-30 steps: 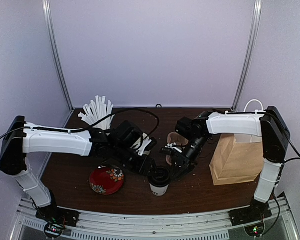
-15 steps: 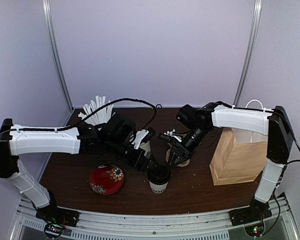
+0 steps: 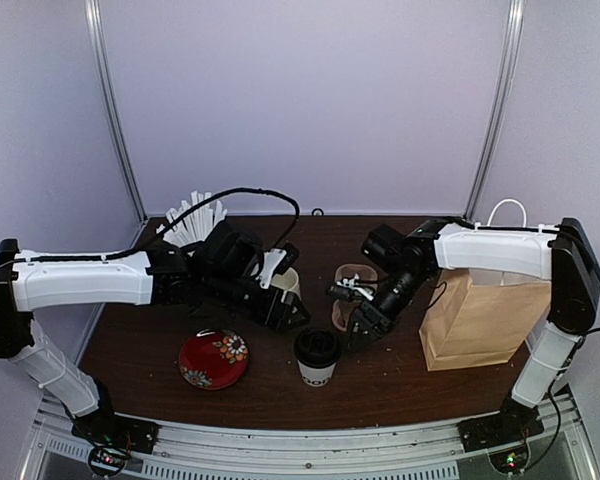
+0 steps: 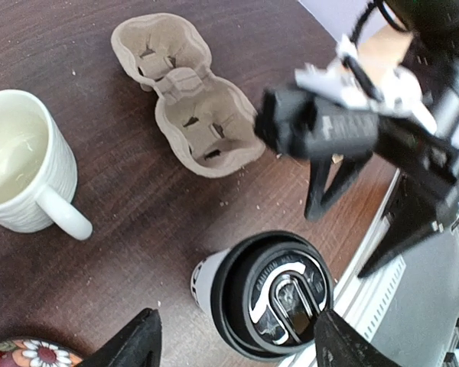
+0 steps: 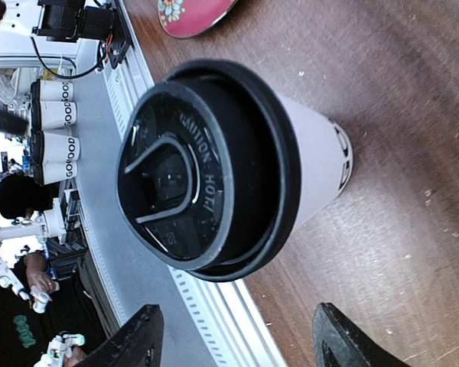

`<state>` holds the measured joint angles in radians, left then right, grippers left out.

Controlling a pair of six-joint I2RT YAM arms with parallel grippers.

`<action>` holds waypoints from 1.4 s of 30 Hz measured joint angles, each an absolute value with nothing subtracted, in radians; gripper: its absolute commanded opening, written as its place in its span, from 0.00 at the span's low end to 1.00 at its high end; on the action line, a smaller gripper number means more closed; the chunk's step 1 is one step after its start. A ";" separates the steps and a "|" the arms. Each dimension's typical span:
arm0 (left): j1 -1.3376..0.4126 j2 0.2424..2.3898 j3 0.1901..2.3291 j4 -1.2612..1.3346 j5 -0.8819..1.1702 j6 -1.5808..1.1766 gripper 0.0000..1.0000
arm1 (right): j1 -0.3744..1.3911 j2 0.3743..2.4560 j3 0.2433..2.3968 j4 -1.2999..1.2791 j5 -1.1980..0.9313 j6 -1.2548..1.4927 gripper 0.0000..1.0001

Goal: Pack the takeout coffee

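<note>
The takeout coffee stands upright near the table's front edge, a white paper cup with black lettering and its black lid seated on top. My left gripper hovers just left of the cup and above it, open, its fingertips apart and clear of the lid. My right gripper hangs just right of the cup, also open and holding nothing. In the right wrist view the lid and the white cup wall show above my right gripper.
A brown paper bag with white handles stands at the right. A cardboard cup carrier lies behind the cup, and a white mug is to its left. A red floral plate sits front left, and a cup of straws back left.
Both grippers have opened and drawn back from the lidded cup, the left one upwards and the right one only slightly. The cup has stayed put.
</note>
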<state>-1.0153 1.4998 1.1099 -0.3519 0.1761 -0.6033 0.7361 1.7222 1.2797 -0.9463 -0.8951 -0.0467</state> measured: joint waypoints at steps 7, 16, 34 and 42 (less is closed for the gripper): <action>-0.992 1.588 1.110 -0.278 0.208 -0.616 0.65 | 0.775 1.723 1.262 -0.902 -0.909 -0.027 0.77; -0.993 1.634 1.110 -0.245 0.256 -0.628 0.56 | 0.794 1.750 1.262 -0.870 -0.889 -0.013 0.78; -0.992 1.644 1.056 -0.171 0.294 -0.672 0.44 | 0.797 1.801 1.274 -0.865 -0.859 0.024 0.71; -0.991 1.643 1.042 -0.146 0.299 -0.684 0.41 | 0.799 1.826 1.331 -0.942 -0.802 0.031 0.68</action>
